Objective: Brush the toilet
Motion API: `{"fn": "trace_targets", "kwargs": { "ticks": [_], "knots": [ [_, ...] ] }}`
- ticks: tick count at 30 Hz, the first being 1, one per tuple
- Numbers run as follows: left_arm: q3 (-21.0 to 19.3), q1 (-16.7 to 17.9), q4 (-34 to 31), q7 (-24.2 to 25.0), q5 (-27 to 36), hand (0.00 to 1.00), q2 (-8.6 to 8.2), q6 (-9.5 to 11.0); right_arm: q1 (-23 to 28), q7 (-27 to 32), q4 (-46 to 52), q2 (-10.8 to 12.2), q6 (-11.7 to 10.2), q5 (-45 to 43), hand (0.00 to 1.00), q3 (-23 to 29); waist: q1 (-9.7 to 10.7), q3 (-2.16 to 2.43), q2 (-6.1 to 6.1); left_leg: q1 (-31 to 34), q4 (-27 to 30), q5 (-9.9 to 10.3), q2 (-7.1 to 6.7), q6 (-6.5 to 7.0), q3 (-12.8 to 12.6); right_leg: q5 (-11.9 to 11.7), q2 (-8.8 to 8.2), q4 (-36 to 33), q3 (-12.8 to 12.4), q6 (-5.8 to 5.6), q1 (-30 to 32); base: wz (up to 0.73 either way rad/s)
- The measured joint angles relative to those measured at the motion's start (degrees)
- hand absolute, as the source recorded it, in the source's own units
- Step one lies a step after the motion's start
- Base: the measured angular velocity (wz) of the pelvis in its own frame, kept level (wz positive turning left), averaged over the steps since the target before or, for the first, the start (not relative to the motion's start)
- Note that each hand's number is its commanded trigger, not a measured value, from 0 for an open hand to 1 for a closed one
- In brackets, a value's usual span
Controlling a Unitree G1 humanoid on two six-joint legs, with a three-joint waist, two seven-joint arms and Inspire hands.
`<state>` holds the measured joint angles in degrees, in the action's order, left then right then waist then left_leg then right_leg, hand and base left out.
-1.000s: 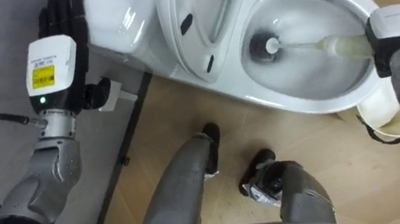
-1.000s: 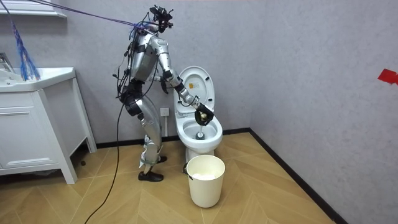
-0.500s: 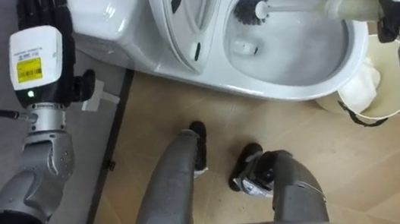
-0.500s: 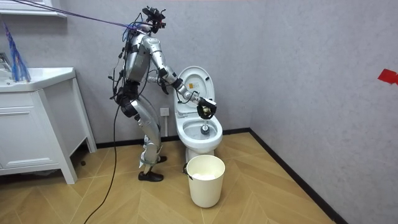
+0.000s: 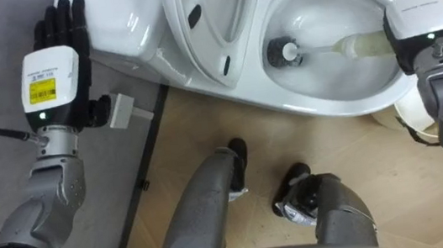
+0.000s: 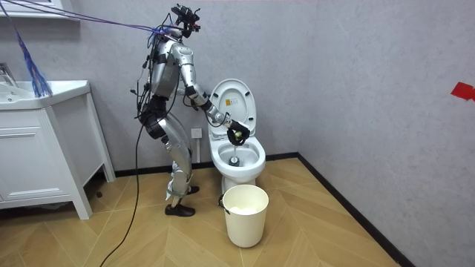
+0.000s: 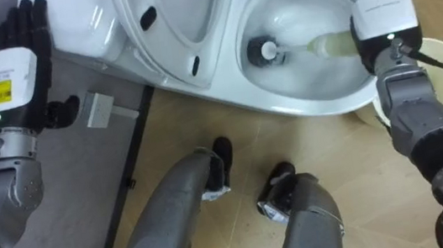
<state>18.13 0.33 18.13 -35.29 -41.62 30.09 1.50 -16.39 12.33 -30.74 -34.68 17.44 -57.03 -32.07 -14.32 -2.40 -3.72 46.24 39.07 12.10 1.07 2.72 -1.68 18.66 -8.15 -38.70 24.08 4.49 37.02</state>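
The right hand (image 5: 420, 30) is closed on the toilet brush (image 5: 284, 51), whose head is deep in the toilet bowl (image 5: 333, 103). The left hand (image 5: 58, 38) is flat, fingers straight. Scrubbing seems midway; the upper walls are probably left

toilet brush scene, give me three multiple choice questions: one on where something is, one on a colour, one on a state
1. Where is the head of the brush? A in the toilet bowl B on the floor C on the cabinet
2. What colour is the bin beside the toilet? A black B white C blue
3. How is the toilet lid? A shut B taken off C raised

1 A: the head sits deep in the bowl, its handle in the right robot hand.
2 B: the room view shows its white wall.
3 C: it stands upright behind the bowl.
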Motion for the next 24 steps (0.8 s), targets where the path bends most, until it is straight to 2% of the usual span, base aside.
{"fn": "trace_targets", "kwargs": {
  "ticks": [4,7,8,10,14,16,17,19,20,21,22,23,24],
  "knots": [
    [0.01,0.37,-0.23,-0.88,2.86,0.0,0.04,0.77,4.01,-6.77,10.8,-0.94,3.59,-2.65,1.0,0.01,0.02,0.06,0.03,0.12,-0.49,0.06,0.54,-0.41,0.16,-0.23,0.84,1.33,0.14,0.4,-0.18,-0.02],
    [-0.01,0.87,-0.22,-1.53,4.39,0.0,0.03,1.27,6.26,-11.24,16.97,-1.01,4.87,-7.52,1.0,0.01,0.3,0.15,-0.05,0.01,-0.47,0.25,1.08,-0.72,0.44,-0.44,1.54,2.27,0.54,0.58,-0.86,0.0],
    [0.0,1.35,-0.22,-1.77,5.17,0.0,0.03,1.45,7.3,-13.23,19.73,-0.9,5.56,-9.86,1.0,0.02,0.75,0.38,0.03,0.0,-0.41,0.29,1.16,-0.78,0.65,-0.43,1.59,2.34,0.76,0.59,-1.01,0.11],
    [0.01,1.7,-0.22,-2.24,6.07,0.0,0.05,1.46,8.34,-16.31,22.6,-0.59,6.1,-13.26,1.0,0.01,1.26,0.72,-0.04,-0.08,-0.38,0.3,1.2,-0.82,0.6,-0.45,1.89,2.95,1.01,0.63,-1.46,0.04],
    [0.23,2.02,-0.12,-2.73,6.55,0.0,0.05,1.81,7.95,-16.92,21.34,-0.55,6.34,-13.25,1.0,0.12,1.09,0.79,0.02,-0.73,-0.39,0.47,1.23,-1.03,0.71,-0.45,2.11,3.22,1.02,0.61,-2.34,0.0],
    [0.47,1.83,0.17,-3.4,6.87,0.0,0.17,2.27,6.3,-14.49,17.05,-1.03,5.46,-10.44,1.0,0.09,0.8,0.79,0.05,-1.0,-0.32,0.46,1.19,-1.02,0.77,-0.44,2.02,2.99,1.08,0.61,-2.57,0.0],
    [0.48,1.59,0.55,-3.93,7.23,0.0,0.24,2.56,3.99,-12.24,11.91,-1.11,3.91,-6.18,1.0,0.1,0.55,0.72,0.21,-1.01,-0.24,0.44,1.22,-1.01,0.64,-0.42,1.9,2.58,0.99,0.63,-2.42,0.0],
    [0.48,1.64,0.39,-4.87,7.18,0.0,1.18,2.66,0.24,-8.84,3.89,-1.1,1.75,2.91,1.0,0.38,0.25,0.53,1.41,-0.89,-0.4,0.31,0.97,-0.97,0.24,0.1,0.98,0.94,0.31,0.64,-1.25,0.0],
    [0.48,1.69,0.17,-5.29,6.88,0.0,2.05,2.74,-1.51,-7.02,-1.04,-1.07,-0.36,9.94,1.0,1.21,0.23,0.48,2.66,-0.71,-0.74,0.0,0.53,-0.97,0.09,0.35,0.34,0.02,-0.11,0.72,-0.32,0.05],
    [0.38,1.72,-0.22,-5.67,5.72,0.0,2.34,2.66,-3.24,-5.94,-5.27,-1.09,-2.39,16.58,1.0,2.76,0.54,0.2,3.41,-0.47,-1.13,-0.49,0.05,-0.88,0.05,0.45,-0.16,-0.56,-0.2,0.68,0.28,0.09],
    [0.14,1.92,-0.3,-6.07,4.97,0.0,2.5,2.59,-4.77,-4.98,-8.41,-1.19,-4.02,23.54,1.0,4.09,1.26,-0.04,4.65,-0.14,-1.46,-0.87,-0.35,-0.7,-0.47,0.77,-0.94,-1.65,-0.74,0.63,1.35,0.09],
    [0.08,2.08,-0.32,-6.4,4.87,0.0,2.73,2.53,-5.55,-4.41,-9.44,-1.22,-4.66,27.28,1.0,4.62,1.59,-0.22,5.33,0.13,-1.42,-0.89,-0.49,-0.66,-0.79,0.87,-1.09,-2.26,-1.29,0.63,2.05,0.0],
    [-0.06,2.48,-0.35,-6.81,4.74,0.0,3.0,2.12,-6.66,-3.1,-10.0,-1.31,-5.19,33.79,1.0,6.28,2.25,-0.63,6.32,0.62,-1.42,-1.0,-0.78,-0.6,-1.04,0.98,-1.5,-3.02,-1.71,0.67,3.0,-0.05]
  ]
}}
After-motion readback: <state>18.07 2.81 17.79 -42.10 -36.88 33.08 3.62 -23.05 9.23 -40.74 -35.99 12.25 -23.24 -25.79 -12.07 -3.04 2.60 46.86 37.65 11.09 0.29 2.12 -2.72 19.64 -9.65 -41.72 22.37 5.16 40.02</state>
